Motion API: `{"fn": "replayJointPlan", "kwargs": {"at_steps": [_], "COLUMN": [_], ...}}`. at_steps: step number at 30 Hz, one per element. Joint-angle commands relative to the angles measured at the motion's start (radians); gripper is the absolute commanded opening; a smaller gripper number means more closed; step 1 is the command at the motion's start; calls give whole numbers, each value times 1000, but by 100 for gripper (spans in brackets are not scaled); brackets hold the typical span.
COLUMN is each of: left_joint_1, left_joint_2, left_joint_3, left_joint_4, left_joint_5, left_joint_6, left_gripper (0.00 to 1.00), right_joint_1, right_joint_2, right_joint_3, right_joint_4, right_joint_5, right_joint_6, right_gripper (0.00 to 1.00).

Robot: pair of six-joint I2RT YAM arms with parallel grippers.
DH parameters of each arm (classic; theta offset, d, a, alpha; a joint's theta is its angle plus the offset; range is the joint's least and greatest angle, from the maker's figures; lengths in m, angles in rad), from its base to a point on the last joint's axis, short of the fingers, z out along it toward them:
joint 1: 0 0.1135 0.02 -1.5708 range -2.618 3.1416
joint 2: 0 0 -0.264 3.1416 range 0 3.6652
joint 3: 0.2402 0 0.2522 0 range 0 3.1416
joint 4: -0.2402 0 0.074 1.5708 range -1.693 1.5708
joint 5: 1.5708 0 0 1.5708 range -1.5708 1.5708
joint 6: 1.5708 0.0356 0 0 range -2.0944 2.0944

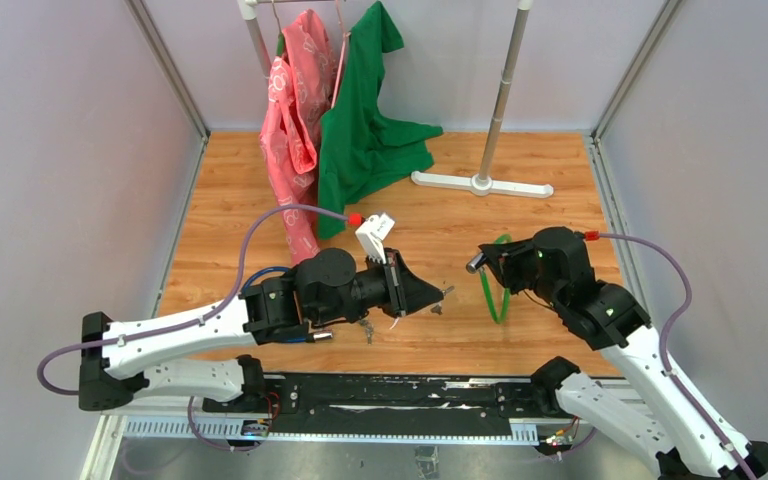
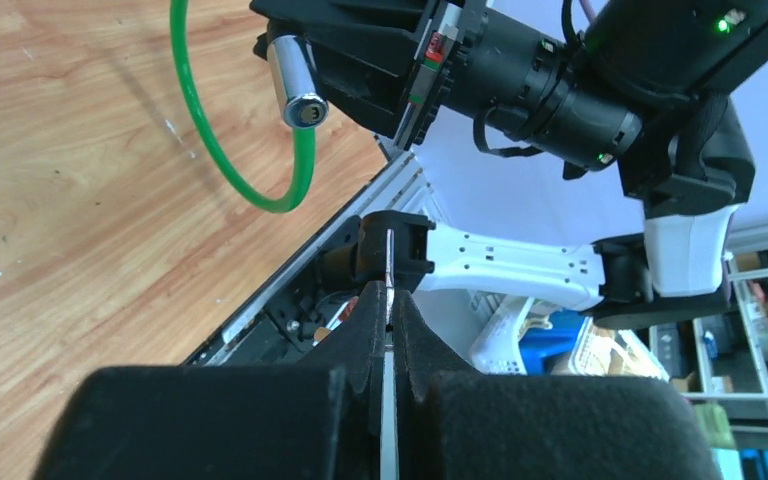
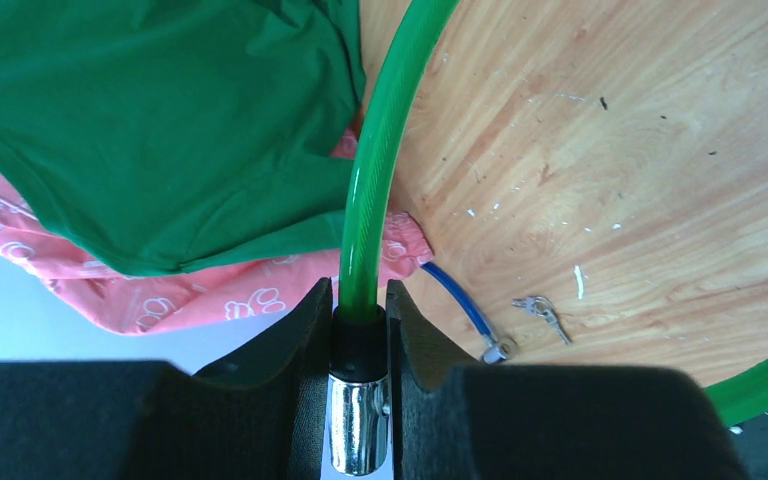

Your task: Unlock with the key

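Observation:
The lock is a chrome cylinder [image 2: 300, 88] on a green cable loop [image 1: 500, 292]. My right gripper [image 3: 360, 300] is shut on the cylinder [image 3: 360, 425] at its black collar, and the green cable [image 3: 375, 170] rises out between the fingers. It holds the lock above the table at centre right [image 1: 474, 265]. In the left wrist view the keyhole end faces my left gripper [image 2: 390, 295], which is shut on a thin metal key [image 2: 390, 262] seen edge-on. From above, the key [image 1: 445, 293] sticks out of the left gripper [image 1: 430, 295], a short gap left of the cylinder.
A blue cable [image 3: 460, 300] and a small bunch of keys [image 3: 540, 312] lie on the wooden table. A green shirt [image 1: 365, 120] and a pink garment [image 1: 295, 120] hang from a rack at the back, draping onto the table. The rack's white foot [image 1: 480, 183] stands back right.

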Motion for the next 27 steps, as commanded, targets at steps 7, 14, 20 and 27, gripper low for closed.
{"fn": "replayJointPlan", "kwargs": {"at_steps": [7,14,20,27], "left_joint_1": [42,73,107,120], "left_joint_2": [51,105,154,167], "left_joint_3": [-12,-5,-6,-14], "left_joint_4": [154,174,234,297], "left_joint_5": [38,27,61,83], "left_joint_6": [-121,-121,-112,-91], "left_gripper": [0,0,0,0], "right_joint_1": [13,40,42,44], "right_joint_2": [-32,-10,-21,-44], "right_joint_3": [-41,39,43,11], "right_joint_4": [181,100,97,123], "right_joint_5": [90,128,126,115], "right_joint_6": [88,115,121,126], "right_gripper": [0,0,0,0]}}
